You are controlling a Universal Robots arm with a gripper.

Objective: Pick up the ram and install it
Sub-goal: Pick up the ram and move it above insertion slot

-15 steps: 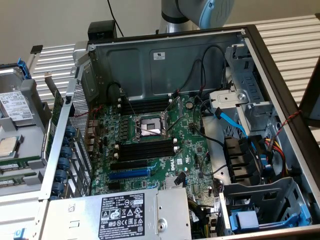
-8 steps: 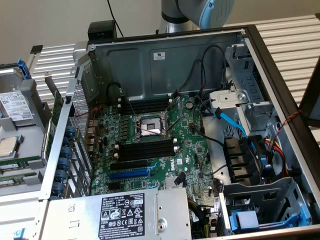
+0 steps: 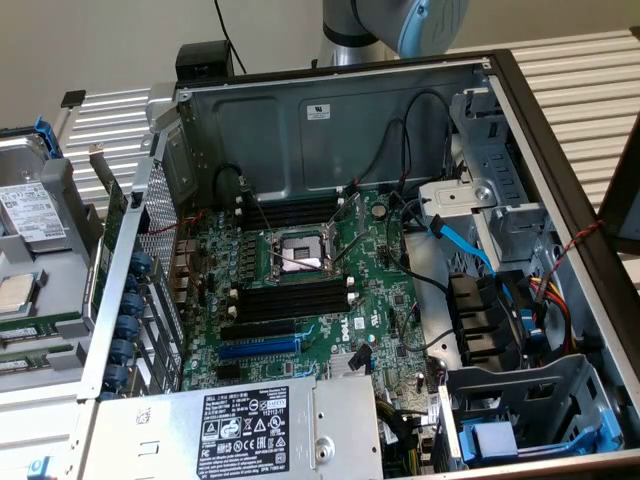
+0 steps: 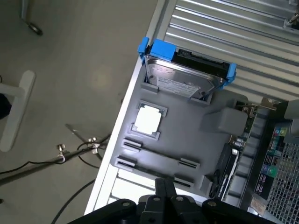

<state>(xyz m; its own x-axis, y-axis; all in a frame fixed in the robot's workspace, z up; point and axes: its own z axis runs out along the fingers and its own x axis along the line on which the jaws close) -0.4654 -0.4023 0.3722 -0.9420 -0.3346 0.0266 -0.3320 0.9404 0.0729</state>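
At the exterior view's far left, the ram (image 3: 38, 329) shows as a thin green strip standing on edge in a grey tray (image 3: 60, 300). In the wrist view that tray (image 4: 187, 140) has long slots with end holders, and what lies in them is hard to make out. My gripper (image 4: 165, 183) hangs above the tray's edge, shut, with nothing between its fingers. The black motherboard slots (image 3: 290, 300) with white end clips lie in the open case, beside the CPU socket (image 3: 300, 250). Part of my arm (image 3: 400, 20) shows behind the case.
On the tray sit a hard drive in a blue caddy (image 4: 187, 77) and a CPU chip (image 4: 148, 119). In the case are a blue slot (image 3: 260, 347), loose cables (image 3: 450, 250), a power supply (image 3: 240, 430) and drive bays (image 3: 520, 420). Bare floor with cables (image 4: 56, 158) lies beside the bench.
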